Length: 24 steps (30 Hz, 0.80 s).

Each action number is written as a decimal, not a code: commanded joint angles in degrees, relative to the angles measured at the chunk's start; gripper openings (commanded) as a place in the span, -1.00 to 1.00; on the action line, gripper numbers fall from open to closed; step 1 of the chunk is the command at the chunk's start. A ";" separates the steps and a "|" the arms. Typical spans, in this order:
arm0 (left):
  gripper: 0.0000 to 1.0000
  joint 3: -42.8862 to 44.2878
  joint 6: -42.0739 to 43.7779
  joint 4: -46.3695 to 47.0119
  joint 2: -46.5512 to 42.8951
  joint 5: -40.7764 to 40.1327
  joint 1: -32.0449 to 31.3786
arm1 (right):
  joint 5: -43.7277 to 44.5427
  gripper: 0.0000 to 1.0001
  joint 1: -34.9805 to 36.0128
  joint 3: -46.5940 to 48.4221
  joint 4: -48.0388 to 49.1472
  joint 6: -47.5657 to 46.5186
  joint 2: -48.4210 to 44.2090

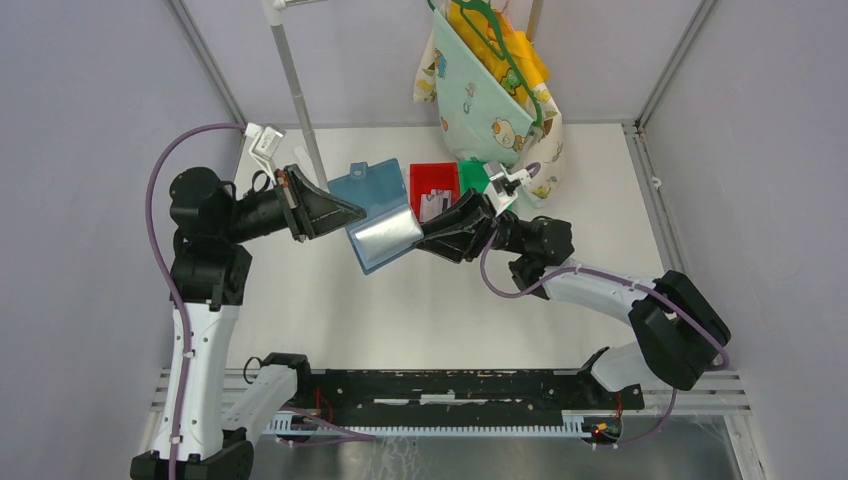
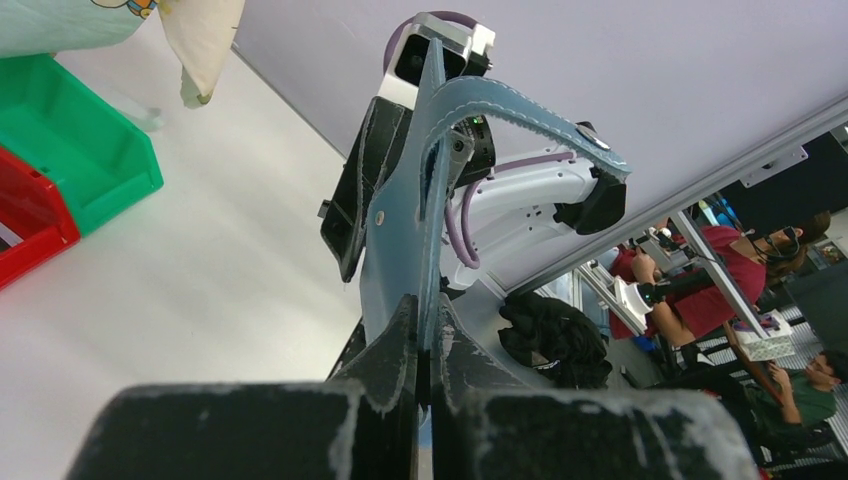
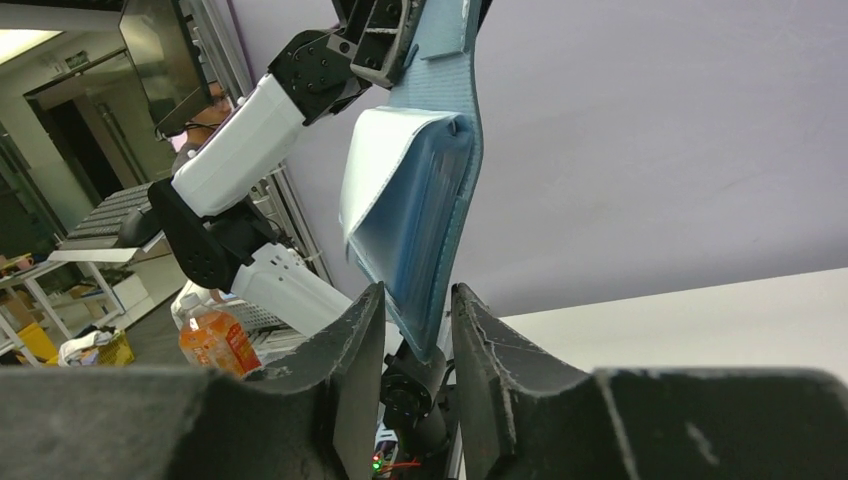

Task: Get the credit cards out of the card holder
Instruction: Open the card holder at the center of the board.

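Note:
The teal-blue card holder (image 1: 372, 205) hangs open in the air between both grippers. My left gripper (image 1: 340, 212) is shut on its left edge; in the left wrist view the jaws pinch the blue flap (image 2: 402, 240) at my left gripper (image 2: 426, 335). My right gripper (image 1: 428, 236) is open at the holder's right edge. In the right wrist view the lower corner of the holder (image 3: 432, 215) sits between the jaws of my right gripper (image 3: 418, 335), with gaps on both sides. A pale flat sheet (image 3: 375, 165) stands off the pocket side; I cannot tell if it is a credit card.
A red bin (image 1: 433, 180) with pale flat pieces in it and a green bin (image 1: 478, 177) stand behind the holder; both also show in the left wrist view, green (image 2: 70, 140) and red (image 2: 25, 220). A patterned bag (image 1: 490, 95) hangs at the back. A metal pole (image 1: 298, 90) stands back left.

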 commanded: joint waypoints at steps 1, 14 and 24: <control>-0.96 2.13 -3.18 3.21 -0.83 1.85 -0.12 | 1.11 -0.34 0.60 3.04 -0.45 -2.26 -0.12; -0.97 1.66 -4.25 3.21 -1.10 1.89 -0.07 | 3.74 -0.67 3.31 7.70 -8.94 -10.20 -0.61; -0.96 0.88 -4.64 3.22 -1.65 2.64 -0.05 | 6.46 -0.67 4.22 10.98 -0.24 -3.19 1.86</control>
